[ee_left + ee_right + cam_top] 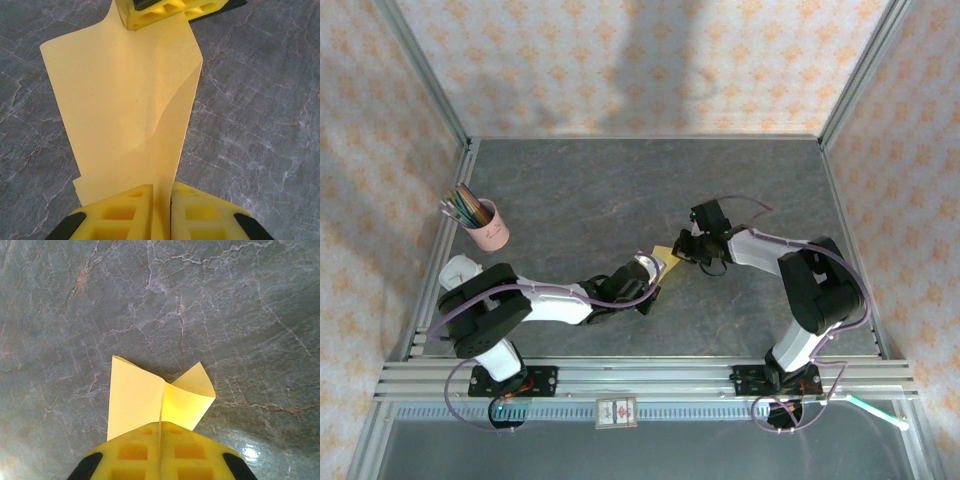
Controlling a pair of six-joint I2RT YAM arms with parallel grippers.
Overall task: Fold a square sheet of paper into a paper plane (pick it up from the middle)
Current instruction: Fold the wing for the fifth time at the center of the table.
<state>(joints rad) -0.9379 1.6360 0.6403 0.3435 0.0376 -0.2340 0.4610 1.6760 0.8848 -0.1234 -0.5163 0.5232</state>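
The sheet of paper (666, 262) stretched mid-tabletop (620, 180) between the left claw (648, 268) and the right claw (688, 250). A pen cup (486, 226) stood well apart, far left.

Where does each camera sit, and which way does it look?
Top: above and behind the bases, looking down at the grey stone-patterned table; left arm and right arm show.
Left wrist: on that arm, looking along the yellow left fingers, slightly open around the thin yellow paper sheet.
Right wrist: on that arm, looking past the yellow right fingers, shut on the paper's other end.
Shared: every view shows the paper.
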